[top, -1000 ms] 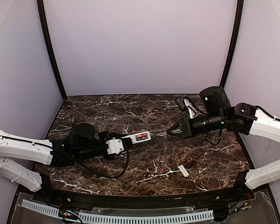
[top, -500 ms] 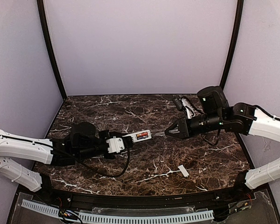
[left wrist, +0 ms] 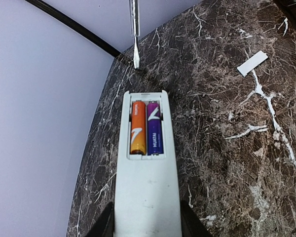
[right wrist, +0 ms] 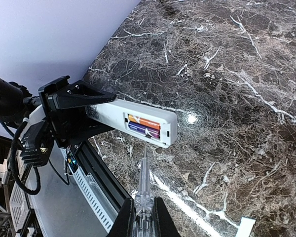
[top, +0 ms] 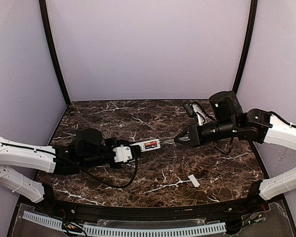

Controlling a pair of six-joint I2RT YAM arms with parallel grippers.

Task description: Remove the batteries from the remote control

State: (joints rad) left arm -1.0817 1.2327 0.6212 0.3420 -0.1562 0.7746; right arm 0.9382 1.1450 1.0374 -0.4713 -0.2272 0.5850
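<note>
L pincer [top: 133, 149] clamps remote control [left wrist: 147, 192], unmoved | batteries [left wrist: 146, 129] in recess | R pincer [top: 180, 139] tight on screwdriver [right wrist: 143, 180], tip moved closer

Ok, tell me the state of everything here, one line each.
Slim white plastic remote control: gripped by left gripper, back up, recess uncovered.
Orange and purple cylindrical batteries: both seated in recess.
Small flat white cover piece: off, lying on marble table.
Clear-handled metal screwdriver: gripped by right gripper, tip short of remote.
</note>
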